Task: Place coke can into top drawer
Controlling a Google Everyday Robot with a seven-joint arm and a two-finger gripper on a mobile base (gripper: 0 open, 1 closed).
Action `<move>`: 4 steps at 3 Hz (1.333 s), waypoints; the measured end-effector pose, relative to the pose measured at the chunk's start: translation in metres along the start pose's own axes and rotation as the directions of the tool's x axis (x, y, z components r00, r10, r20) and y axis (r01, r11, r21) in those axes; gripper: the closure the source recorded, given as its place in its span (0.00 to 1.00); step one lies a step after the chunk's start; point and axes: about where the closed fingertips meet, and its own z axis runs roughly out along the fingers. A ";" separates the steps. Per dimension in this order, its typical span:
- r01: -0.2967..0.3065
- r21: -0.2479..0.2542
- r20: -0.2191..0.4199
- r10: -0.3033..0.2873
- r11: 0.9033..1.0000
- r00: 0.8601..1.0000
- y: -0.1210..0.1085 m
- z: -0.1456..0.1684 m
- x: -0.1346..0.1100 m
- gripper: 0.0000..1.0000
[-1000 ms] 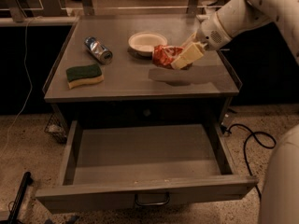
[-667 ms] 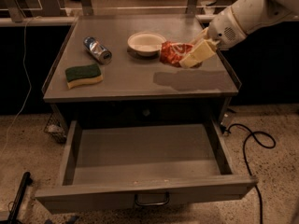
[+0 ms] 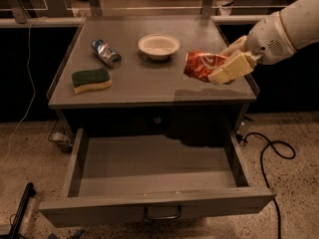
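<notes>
The coke can [image 3: 200, 64] is red-orange with white lettering and a dented shiny skin. It lies on its side in my gripper [image 3: 219, 72], which is shut on it and holds it above the right front part of the cabinet top [image 3: 149, 81]. My white arm [image 3: 284, 29] reaches in from the upper right. The top drawer [image 3: 154, 173] is pulled fully open below, grey and bare inside, with a curved handle [image 3: 163, 214] on its front.
A silver-and-blue can [image 3: 105, 53] lies on its side at the back left of the top. A green and yellow sponge [image 3: 91, 79] lies at the left front. A white bowl [image 3: 158, 46] stands at the back middle. A black cable [image 3: 269, 148] runs on the floor at right.
My gripper has lifted the coke can off the cabinet top and carried it toward the front right edge.
</notes>
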 end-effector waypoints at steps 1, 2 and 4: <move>-0.009 0.016 0.022 0.009 1.000 1.000 0.024 -0.013 0.009 1.00; -0.048 0.020 0.049 0.047 0.999 0.998 0.046 -0.014 0.023 1.00; -0.061 -0.028 0.064 0.062 0.998 0.996 0.080 0.018 0.036 1.00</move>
